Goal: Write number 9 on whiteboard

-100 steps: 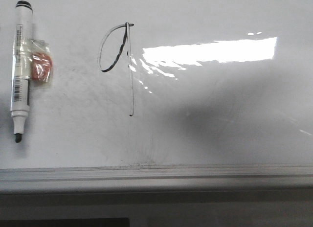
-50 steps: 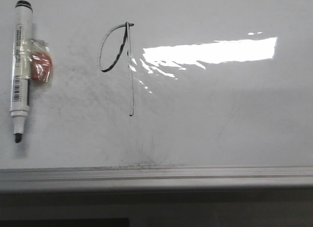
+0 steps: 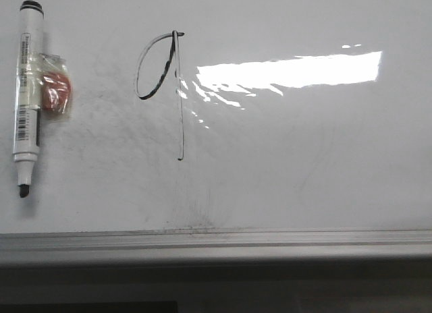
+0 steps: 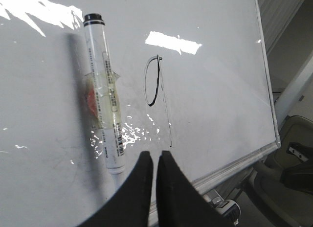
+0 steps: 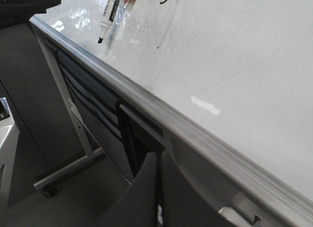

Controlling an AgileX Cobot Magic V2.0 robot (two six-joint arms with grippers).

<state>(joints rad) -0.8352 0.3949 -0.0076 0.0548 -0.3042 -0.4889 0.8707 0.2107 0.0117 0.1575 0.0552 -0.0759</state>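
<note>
The number 9 (image 3: 179,97) is drawn in thin black stroke on the whiteboard (image 3: 304,164), an oval loop with a long straight tail. It also shows in the left wrist view (image 4: 159,97). A white marker (image 3: 28,90) with a black cap end, taped with an orange piece, lies uncapped on the board at the left, also seen in the left wrist view (image 4: 103,104). My left gripper (image 4: 154,156) is shut and empty above the board near the marker's tip. My right gripper (image 5: 159,156) is shut and empty, off the board beside its front edge. Neither gripper shows in the front view.
The board's grey metal frame edge (image 3: 216,242) runs along the front. Bright light glare (image 3: 290,70) lies right of the 9. Faint grey smudges (image 3: 192,212) sit below the tail. A metal stand leg (image 5: 68,170) is under the board.
A dark shadow over the board's right side, seen 2 s ago, has gone. The marker and the 9 have not changed.
</note>
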